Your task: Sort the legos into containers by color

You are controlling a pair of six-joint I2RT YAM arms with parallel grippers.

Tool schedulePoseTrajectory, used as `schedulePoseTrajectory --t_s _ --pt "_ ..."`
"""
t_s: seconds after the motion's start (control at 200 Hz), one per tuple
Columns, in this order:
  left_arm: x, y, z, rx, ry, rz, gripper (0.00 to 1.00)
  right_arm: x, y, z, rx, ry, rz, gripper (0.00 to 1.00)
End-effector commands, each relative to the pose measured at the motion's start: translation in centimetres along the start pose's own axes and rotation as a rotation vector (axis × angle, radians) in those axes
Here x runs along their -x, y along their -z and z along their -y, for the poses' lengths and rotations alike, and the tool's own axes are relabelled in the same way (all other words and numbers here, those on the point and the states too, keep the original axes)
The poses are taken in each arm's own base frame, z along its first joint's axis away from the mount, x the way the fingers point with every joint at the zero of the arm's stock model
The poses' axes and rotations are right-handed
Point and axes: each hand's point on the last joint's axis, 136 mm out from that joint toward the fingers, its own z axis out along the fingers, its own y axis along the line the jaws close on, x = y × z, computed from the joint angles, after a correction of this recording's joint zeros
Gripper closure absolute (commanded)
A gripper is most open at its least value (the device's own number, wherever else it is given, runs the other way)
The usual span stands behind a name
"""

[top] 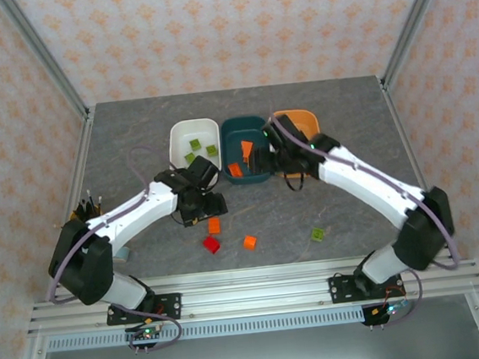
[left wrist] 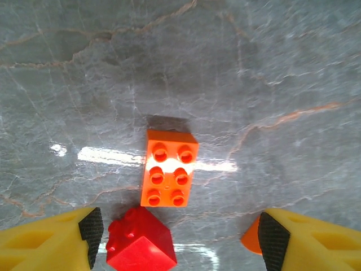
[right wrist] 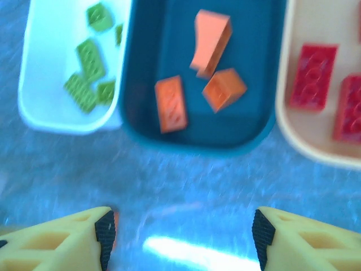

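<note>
The orange brick (left wrist: 169, 168) lies flat, studs up, in the middle of the left wrist frame, its long side running up the frame. Your left gripper (left wrist: 177, 234) hangs over it, fingers (left wrist: 90, 228) spread wide with nothing between them.

The red brick (left wrist: 140, 245) sits tilted at the bottom edge, close against the orange one; whether they touch I cannot tell. Before you descend, I would shift up the frame so the pads straddle the orange brick's long sides and miss the red one. Close across the narrow width, then lift straight.

The load should go to the teal tub (top: 237, 135), upper centre of the top view, where other orange pieces already lie. Your right gripper (right wrist: 180, 231) hangs low in its own frame, just below that tub, fingers apart and empty. Mind it on the way in.

The table (left wrist: 282, 68) is grey, veined and glossy, and a glare streak crosses the brick, so expect a slick slide if you nudge it. Patterned walls (top: 225, 28) and metal posts enclose the cell.
</note>
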Motion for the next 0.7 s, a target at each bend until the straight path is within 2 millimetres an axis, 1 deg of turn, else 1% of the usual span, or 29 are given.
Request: schedulePoseTrajectory --t_s 0.0,0.065,0.14,0.24,0.315,0.47,0.535,0.586,0.641,0.696 --pt "-0.6 -1.8 -1.0 0.067 -0.046 -0.036 0.24 -3.5 0.2 0.5 0.02 -0.005 -0.041 0.33" --pt "-0.6 -2.5 -0.8 0.073 -0.059 -0.048 0.24 -5.1 0.9 0.7 0.036 -0.016 -0.056 0.32" --pt "-0.4 -3.2 -1.0 0.102 -0.069 -0.056 0.24 -6.3 1.4 1.2 0.036 -0.027 -0.07 0.32" --pt "-0.5 -4.2 -1.5 0.145 -0.081 -0.074 0.31 -6.6 2.0 1.6 0.031 -0.038 -0.064 0.32" --pt "-0.6 -5.0 -1.4 0.145 -0.083 -0.083 0.38 -6.4 2.4 1.6 0.028 -0.042 -0.05 0.32" --pt "-0.8 -5.8 -1.2 0.173 -0.107 -0.085 0.53 -6.3 2.2 1.5 0.031 -0.052 -0.051 0.32" --pt "-0.7 -5.9 -1.1 0.183 -0.108 -0.074 0.62 -6.5 2.1 1.5 0.035 -0.059 -0.056 0.33" --pt "-0.4 -5.5 -1.0 0.185 -0.106 -0.055 0.69 -6.5 2.2 1.5 0.037 -0.06 -0.055 0.33" --pt "0.2 -4.7 -0.6 0.18 -0.105 -0.026 0.71 -6.4 2.4 1.5 0.038 -0.06 -0.051 0.33" --pt "1.1 -3.4 0.1 0.168 -0.108 0.007 0.72 -6.2 2.8 1.6 0.034 -0.061 -0.036 0.33"
